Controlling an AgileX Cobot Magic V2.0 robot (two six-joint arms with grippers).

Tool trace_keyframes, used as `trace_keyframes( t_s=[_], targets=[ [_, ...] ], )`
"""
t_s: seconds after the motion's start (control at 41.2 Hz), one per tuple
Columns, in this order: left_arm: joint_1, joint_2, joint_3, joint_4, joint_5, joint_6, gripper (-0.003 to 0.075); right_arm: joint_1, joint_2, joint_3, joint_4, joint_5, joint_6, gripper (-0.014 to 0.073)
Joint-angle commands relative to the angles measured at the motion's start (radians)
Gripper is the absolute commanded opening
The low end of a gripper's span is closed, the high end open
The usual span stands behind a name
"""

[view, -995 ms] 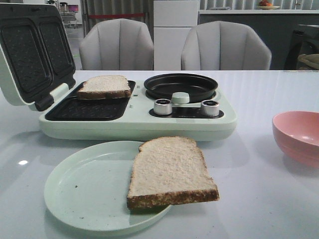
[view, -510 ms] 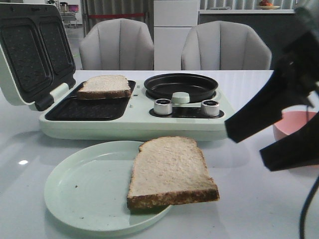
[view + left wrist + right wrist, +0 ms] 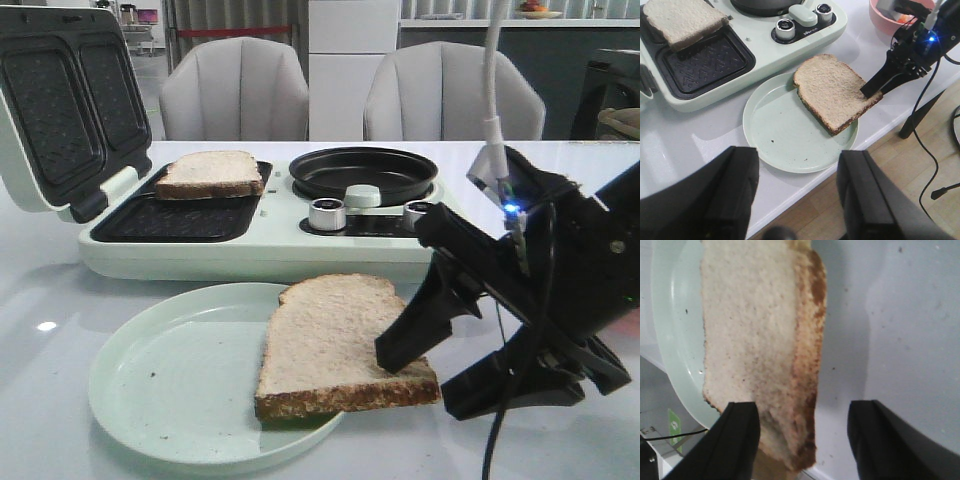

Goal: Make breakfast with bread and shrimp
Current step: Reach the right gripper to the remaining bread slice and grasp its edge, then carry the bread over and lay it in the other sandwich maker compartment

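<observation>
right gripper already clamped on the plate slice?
No: in the right wrist view the right gripper is open, one finger over the bread slice on the plate, the other beyond its crust.

The right gripper point(image 3: 440, 378) reaches in low from the right side, its black fingers point(image 3: 420, 325) spread wide, one above the other, with a blue light lit on its wrist. The left gripper point(image 3: 797, 192) hangs higher, fingers point(image 3: 735, 187) likewise parted, holding nothing.

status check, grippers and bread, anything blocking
Right gripper open, straddling the edge of the bread slice on the plate. Left gripper open, empty, hanging back. Second slice on the sandwich maker. Nothing blocking.
</observation>
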Motion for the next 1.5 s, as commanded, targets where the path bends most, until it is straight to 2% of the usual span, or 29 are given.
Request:
trace_keyframes(
  t_s=[0.0, 0.291, 0.437, 0.704, 0.873, 1.14, 1.262, 1.48],
  targets=[
    [-0.006, 0.002, -0.026, -0.002, -0.08, 0.0, 0.0413, 0.003, 0.003, -0.054, 0.028, 0.078, -0.027, 0.0491],
    [-0.006, 0.002, -0.026, -0.002, -0.08, 0.0, 0.0413, 0.003, 0.016, -0.086, 0.028, 0.107, -0.031, 0.0184],
    [-0.006, 0.002, -0.026, -0.002, -0.08, 0.0, 0.0413, 0.003, -0.007, -0.086, 0.027, 0.133, -0.033, 0.0105],
    [-0.006, 0.002, -0.026, -0.002, -0.08, 0.0, 0.0413, 0.003, -0.199, -0.107, 0.04, 0.181, -0.037, 0.0087],
    [-0.006, 0.002, -0.026, -0.002, -0.08, 0.0, 0.0413, 0.014, -0.261, -0.208, 0.13, 0.181, -0.037, 0.0087],
    [-0.006, 0.002, -0.026, -0.002, -0.096, 0.0, 0.0413, 0.123, -0.125, -0.47, 0.152, 0.054, -0.037, 0.0087],
    [-0.006, 0.002, -0.026, -0.002, -0.1, 0.0, 0.0413, 0.158, -0.008, -0.605, 0.171, 0.046, -0.037, 0.0087],
    [-0.006, 0.002, -0.026, -0.002, -0.1, 0.0, 0.0413, 0.184, 0.198, -0.792, 0.281, 0.056, -0.037, 0.0087]
  ],
)
